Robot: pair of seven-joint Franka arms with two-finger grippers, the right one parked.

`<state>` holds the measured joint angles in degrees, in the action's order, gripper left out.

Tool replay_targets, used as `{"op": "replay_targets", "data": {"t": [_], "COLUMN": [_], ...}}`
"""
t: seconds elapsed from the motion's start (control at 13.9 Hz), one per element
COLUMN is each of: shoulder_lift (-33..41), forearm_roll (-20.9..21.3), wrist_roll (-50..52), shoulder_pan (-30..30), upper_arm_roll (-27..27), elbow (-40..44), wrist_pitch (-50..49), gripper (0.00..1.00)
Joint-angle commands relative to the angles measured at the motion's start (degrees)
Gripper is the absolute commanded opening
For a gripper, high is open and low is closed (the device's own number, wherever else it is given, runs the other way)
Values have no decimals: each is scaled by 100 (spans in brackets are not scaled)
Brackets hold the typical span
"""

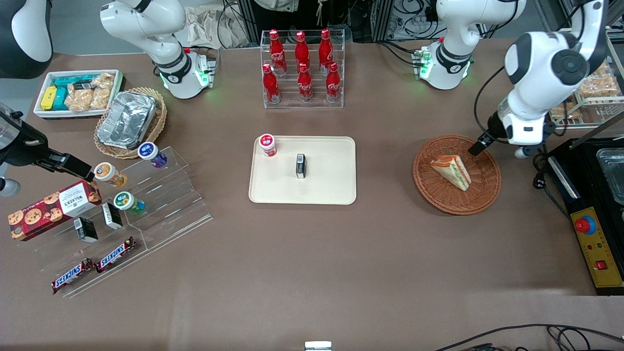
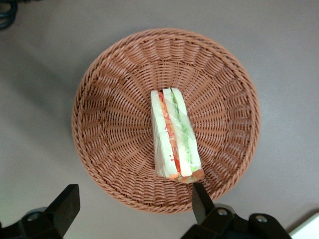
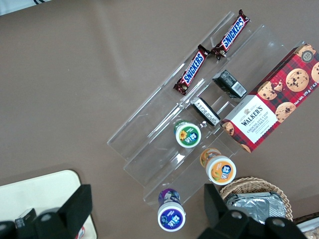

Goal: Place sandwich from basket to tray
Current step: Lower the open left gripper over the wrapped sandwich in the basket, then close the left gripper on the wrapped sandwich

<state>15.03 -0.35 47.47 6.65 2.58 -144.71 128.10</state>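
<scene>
A brown table (image 1: 302,253) is seen carrying the basket (image 1: 482,195) directly beneath the open-fingered gripper (image 1: 475,147). The tray (image 1: 321,187) and a bottle rack (image 1: 302,100) are set well apart from the gripper, toward the parked arm's end.

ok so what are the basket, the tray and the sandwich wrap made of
Basket: woven wicker or rattan, reddish-brown, ribbed weave visible. Tray: looks like smooth matte cream plastic. Sandwich: clear glossy film, probably plastic, with glints over the bread. The open pincer hovers above the basket's rim.
</scene>
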Motion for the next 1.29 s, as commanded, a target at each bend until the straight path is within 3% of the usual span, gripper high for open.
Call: {"op": "replay_targets", "data": {"t": [0.0,0.58,0.79,1.08,1.15,1.22], "shoulder_lift": [-254,-1186,-1248,-1458,-1546,-1582], "forearm_roll": [-53,96,105,431,439,509], "wrist_roll": [454,1544,1546,1546,1537,1528], "shoulder_pan": [143,670,671,645,645,645], "upper_arm_roll": [-20,-38,-29,15,67,128], "elbow": [-101,-136,-251,-497,-497,-506], "wrist_pitch": [565,1805,1991,2527,2658,2764], "gripper": [100,100,100,100,99,89]}}
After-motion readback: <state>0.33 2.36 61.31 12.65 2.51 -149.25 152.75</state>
